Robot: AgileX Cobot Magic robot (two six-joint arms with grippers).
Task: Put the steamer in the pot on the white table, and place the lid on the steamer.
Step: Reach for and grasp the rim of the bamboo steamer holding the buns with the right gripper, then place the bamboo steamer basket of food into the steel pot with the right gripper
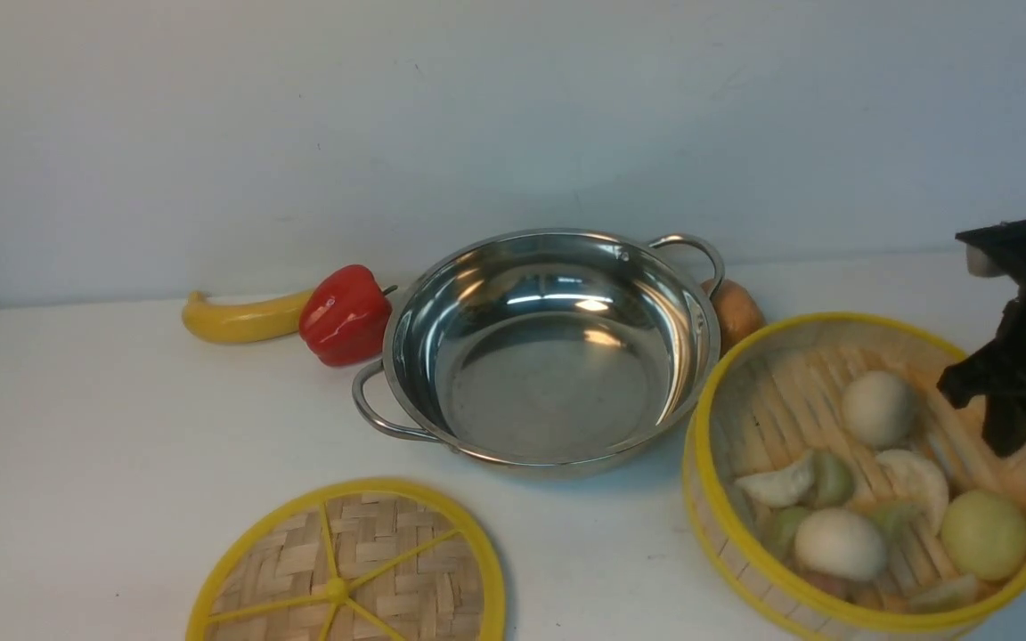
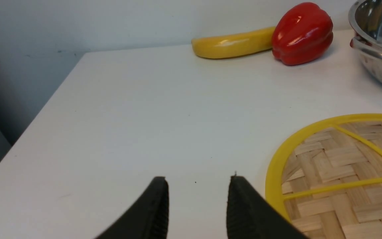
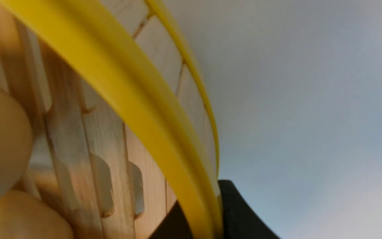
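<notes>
On the robot's right side of the bench (image 1: 593, 552), just beside the pot (image 1: 557, 356), was the steamer (image 1: 698, 481), w/ its rim tilted and food pcs inside. The R gripper (image 3: 199, 212) was clamped on its rim, one finger inside the wall, one outside. The L gripper (image 2: 197, 186) had its fingers apart, nothing btwn them, near the lid (image 1: 337, 589), which lay flat in front of the pot. Step in hand, by the look of it: getting the steamer into the pot, lid to follow. Next move prob. called for a lift clear of the pot rim, a shift over the opening, then a level lowering; a one-sided hold might let it tip and spill. Count: 1 steamer, 1 pot w/ 2 handles, 1 lid, 1 banana (image 1: 246, 319), 1 red pepper (image 1: 346, 316), 1 brownish item (image 1: 736, 313) partly hidden behind the pot; food pcs overlapped, exact no. unclear.
</notes>
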